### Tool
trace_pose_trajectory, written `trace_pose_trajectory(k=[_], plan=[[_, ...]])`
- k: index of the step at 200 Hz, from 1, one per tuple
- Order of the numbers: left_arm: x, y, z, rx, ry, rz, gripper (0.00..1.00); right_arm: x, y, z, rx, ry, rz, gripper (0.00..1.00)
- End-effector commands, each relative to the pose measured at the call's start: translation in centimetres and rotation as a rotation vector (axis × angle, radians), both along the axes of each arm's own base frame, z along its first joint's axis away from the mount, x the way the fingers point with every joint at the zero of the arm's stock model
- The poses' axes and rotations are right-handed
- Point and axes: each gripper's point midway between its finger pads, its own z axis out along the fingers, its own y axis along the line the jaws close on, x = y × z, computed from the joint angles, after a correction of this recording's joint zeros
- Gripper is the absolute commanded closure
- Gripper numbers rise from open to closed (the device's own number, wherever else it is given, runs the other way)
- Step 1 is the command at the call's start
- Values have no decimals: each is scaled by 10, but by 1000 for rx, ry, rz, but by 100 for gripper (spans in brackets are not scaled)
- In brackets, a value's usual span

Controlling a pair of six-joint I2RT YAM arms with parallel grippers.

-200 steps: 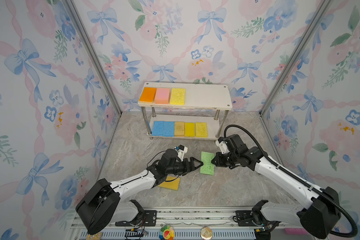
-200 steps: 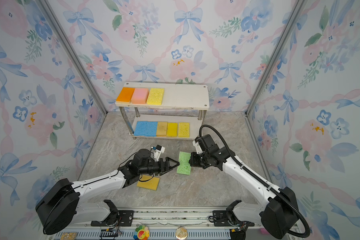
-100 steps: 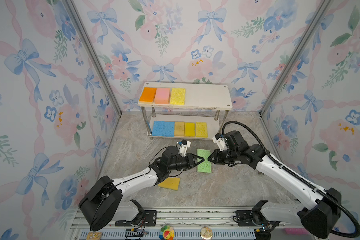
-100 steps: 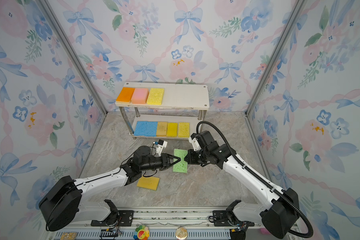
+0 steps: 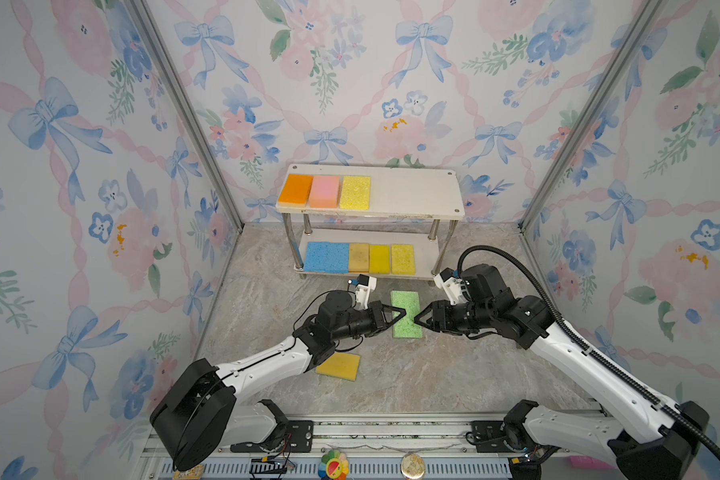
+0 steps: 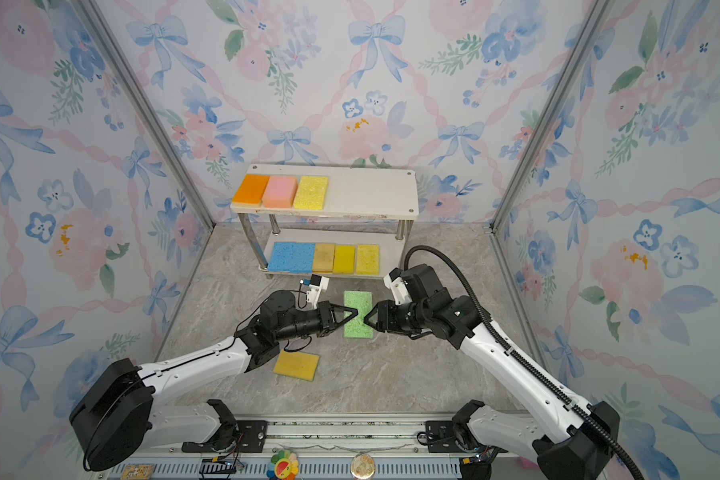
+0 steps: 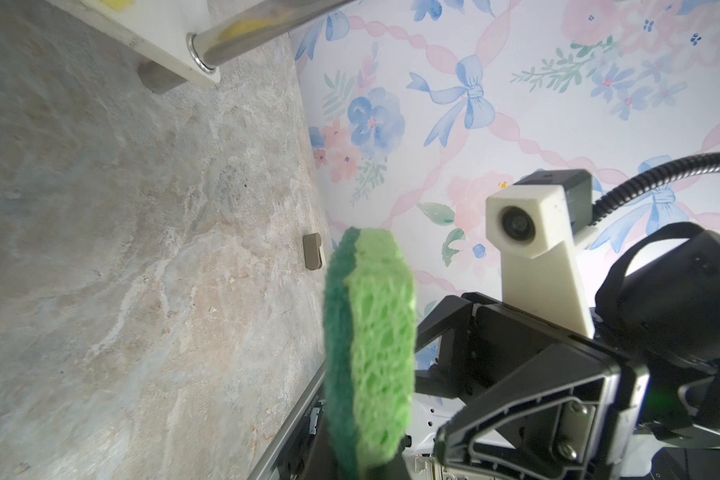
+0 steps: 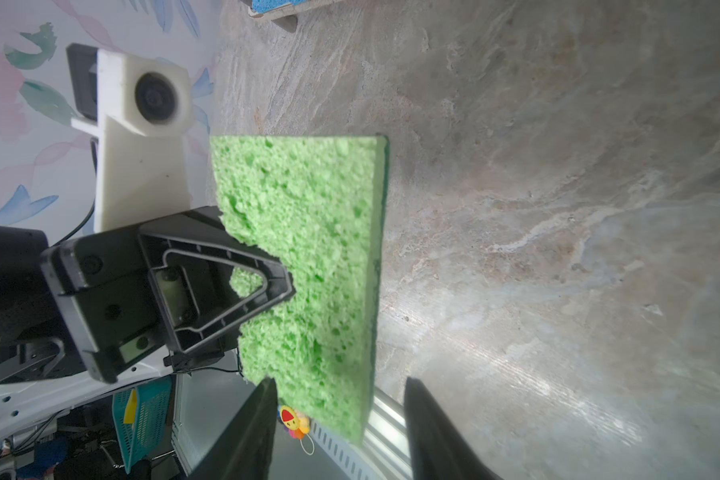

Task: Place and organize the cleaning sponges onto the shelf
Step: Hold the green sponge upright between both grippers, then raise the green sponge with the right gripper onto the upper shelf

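Observation:
A green sponge [image 5: 406, 313] [image 6: 357, 313] hangs above the stone floor between both arms. My left gripper [image 5: 402, 312] [image 6: 353, 311] is shut on its left long edge; the right wrist view shows one left finger [image 8: 225, 282] pressed on the porous face [image 8: 308, 249]. My right gripper [image 5: 417, 318] [image 8: 337, 395] stands open, its fingers straddling the sponge's other edge with a gap. The shelf [image 5: 412, 195] holds orange [image 5: 295, 189], pink [image 5: 325, 191] and yellow [image 5: 355, 192] sponges on top, and blue [image 5: 327, 257], tan [image 5: 358, 257] and two yellow sponges below. A yellow sponge [image 5: 338, 365] lies on the floor under my left arm.
Flowered walls with metal corner posts [image 5: 184, 112] close in the floor on three sides. A slotted rail [image 5: 350, 469] runs along the front edge. The right half of the shelf's top board is bare. Shiny shelf legs [image 5: 443, 249] stand just behind the grippers.
My left gripper has closed on the green sponge and my right gripper has opened off it. The sponge has shifted slightly toward the shelf.

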Motion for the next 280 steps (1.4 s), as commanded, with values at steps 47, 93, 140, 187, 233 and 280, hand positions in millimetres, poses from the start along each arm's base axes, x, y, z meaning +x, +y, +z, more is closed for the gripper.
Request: trace_pose_trajectory(k=[47,93,140,187,233,280], plan=[[14,14,21,-42,-36,57,95,-24,24,4,85,37,50,48],[15,18,29,-58,-48,55,95,-19,24,3,66,16,30,51],[11,21,30,-69,-40,56,95,-10,28,-5,50,31,8,55],[9,22,32,-75,-42,55,96,-5,39,1,62,24,37,63],[10,23,29,-70,-38,62,96,-7,39,1,53,20,48,70],[11,22,29,-69,-38,62,96,-6,35,5,37,4,45,84]])
